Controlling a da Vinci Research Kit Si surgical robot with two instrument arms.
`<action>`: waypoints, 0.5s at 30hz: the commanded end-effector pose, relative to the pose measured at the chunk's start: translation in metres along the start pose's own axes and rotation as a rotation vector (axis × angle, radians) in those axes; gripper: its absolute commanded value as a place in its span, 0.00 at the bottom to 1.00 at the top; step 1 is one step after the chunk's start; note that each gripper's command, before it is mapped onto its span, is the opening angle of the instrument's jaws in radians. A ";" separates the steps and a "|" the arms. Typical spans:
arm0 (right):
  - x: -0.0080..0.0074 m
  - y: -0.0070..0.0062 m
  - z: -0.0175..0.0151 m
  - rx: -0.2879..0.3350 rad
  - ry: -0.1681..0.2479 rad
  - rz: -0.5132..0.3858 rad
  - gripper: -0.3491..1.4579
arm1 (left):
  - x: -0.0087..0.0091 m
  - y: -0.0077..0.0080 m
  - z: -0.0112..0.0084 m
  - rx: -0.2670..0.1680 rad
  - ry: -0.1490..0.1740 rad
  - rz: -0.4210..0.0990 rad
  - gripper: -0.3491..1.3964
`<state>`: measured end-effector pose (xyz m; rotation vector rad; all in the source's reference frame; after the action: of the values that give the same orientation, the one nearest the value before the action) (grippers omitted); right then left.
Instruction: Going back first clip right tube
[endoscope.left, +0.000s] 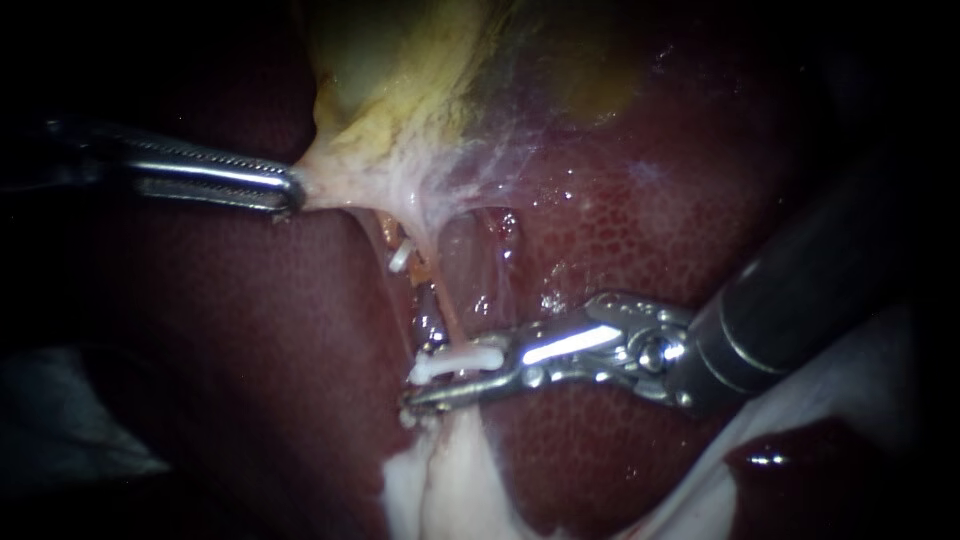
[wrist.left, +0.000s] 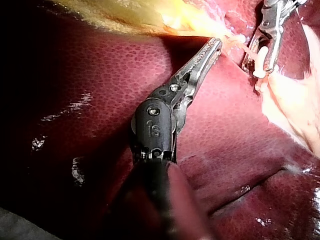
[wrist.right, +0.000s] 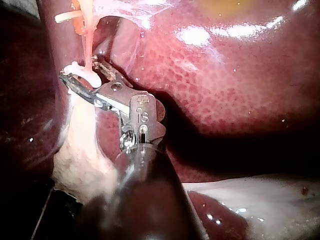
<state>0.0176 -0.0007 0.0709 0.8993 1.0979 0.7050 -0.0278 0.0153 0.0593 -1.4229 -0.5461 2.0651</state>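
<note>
Endoscope view: the right instrument (endoscope.left: 425, 385) sits at the tube (endoscope.left: 438, 312), jaws apart, the white clip (endoscope.left: 455, 364) lying between them. Backing off seems to be in hand, and it calls for a straight pull clear.

Left wrist view: the left instrument (wrist.left: 216, 44) has its jaws closed on pale tissue (wrist.left: 175, 22).

Right wrist view: the clip (wrist.right: 82, 75) crosses the tube.

Endoscope view: light central, corners fall to black. Hard glare on shiny steel right instrument (endoscope.left: 425, 383). Wrist views: wet specular spots on dark red mottled liver (wrist.right: 240, 75).
</note>
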 end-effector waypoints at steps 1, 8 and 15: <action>0.0000 0.0001 -0.0001 0.000 0.000 0.000 0.45 | 0.0000 0.0000 0.0000 0.001 0.000 0.000 0.00; -0.0001 -0.0001 -0.0004 -0.002 0.002 0.001 0.45 | 0.0000 0.0000 0.0000 0.000 0.000 0.000 0.00; 0.0006 -0.0019 -0.0023 -0.098 -0.046 -0.243 0.47 | -0.0001 0.0000 -0.0002 -0.001 0.000 0.000 0.00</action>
<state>0.0154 -0.0005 0.0680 0.6344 1.0849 0.5028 -0.0276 0.0152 0.0593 -1.4226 -0.5465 2.0646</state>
